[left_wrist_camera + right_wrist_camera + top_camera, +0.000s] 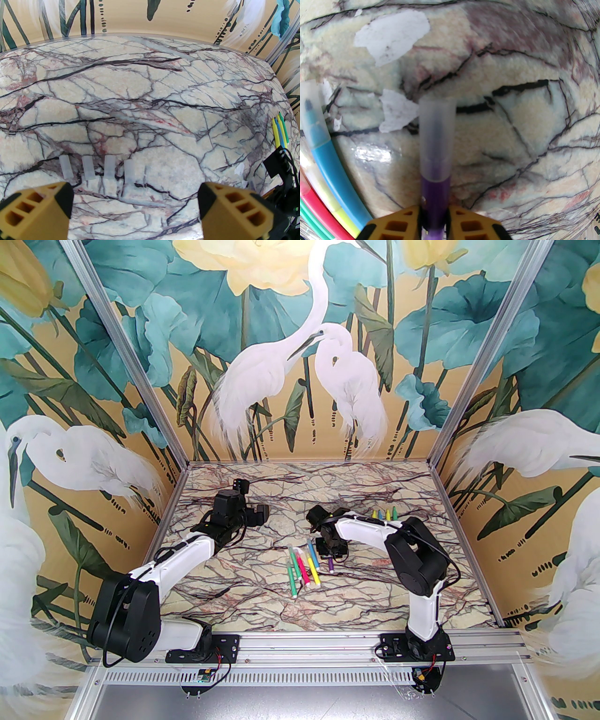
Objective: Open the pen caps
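Note:
My right gripper (434,222) is shut on a purple pen (435,192) lying on the marble table, its yellow fingers pressed on both sides of the body. The pen's clear cap (437,138) is on and points away from me. From above, the right gripper (331,551) stands over the purple pen (332,565), just right of a row of capped pens (303,569). A capped blue pen (322,152) lies to the left. My left gripper (134,204) hangs open above the table, with several loose clear pen caps (109,166) lined up just ahead of it.
Several uncapped pens (385,513) lie side by side at the back right, and the same pens (280,131) show at the right edge of the left wrist view. White worn patches (391,35) mark the table surface. Painted walls close in three sides.

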You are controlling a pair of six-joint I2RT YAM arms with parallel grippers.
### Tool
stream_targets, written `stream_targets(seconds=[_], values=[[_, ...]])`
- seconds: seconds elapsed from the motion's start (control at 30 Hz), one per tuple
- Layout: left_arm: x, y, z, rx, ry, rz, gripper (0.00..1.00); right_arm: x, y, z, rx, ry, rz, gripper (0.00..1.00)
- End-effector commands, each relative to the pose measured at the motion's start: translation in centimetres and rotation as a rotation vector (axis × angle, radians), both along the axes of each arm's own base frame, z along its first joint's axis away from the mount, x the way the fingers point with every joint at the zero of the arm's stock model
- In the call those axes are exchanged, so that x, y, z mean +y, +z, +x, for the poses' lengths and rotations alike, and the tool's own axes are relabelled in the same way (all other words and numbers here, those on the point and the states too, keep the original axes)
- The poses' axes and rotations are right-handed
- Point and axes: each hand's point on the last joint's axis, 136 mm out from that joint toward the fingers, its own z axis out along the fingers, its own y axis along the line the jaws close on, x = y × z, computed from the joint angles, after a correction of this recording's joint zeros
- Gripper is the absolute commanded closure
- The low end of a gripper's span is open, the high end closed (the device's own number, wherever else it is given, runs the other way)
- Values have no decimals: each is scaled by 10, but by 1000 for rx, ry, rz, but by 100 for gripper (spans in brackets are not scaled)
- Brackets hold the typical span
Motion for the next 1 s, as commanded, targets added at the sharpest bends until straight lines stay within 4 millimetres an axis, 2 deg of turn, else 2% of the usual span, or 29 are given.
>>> stream_targets(seconds=[0.0,0.23,0.47,0.6,0.8,0.97], values=[[-3,9,-3,-23,-30,-18,7,-4,-20,0,15,0,-52,78],[-8,10,-2,-17,-40,-46,8,-7,-20,4,-12,16,-67,85],[-19,13,-3,-4,-81,-97,12,4,3,12,-83,73,16,90],[-29,17,-3,8,-120,-143,13,8,16,17,-127,110,49,92],[-54,22,-6,44,-215,-258,16,5,27,21,-170,150,82,94],[-70,21,-5,84,-258,-331,18,6,41,25,-228,166,192,95]])
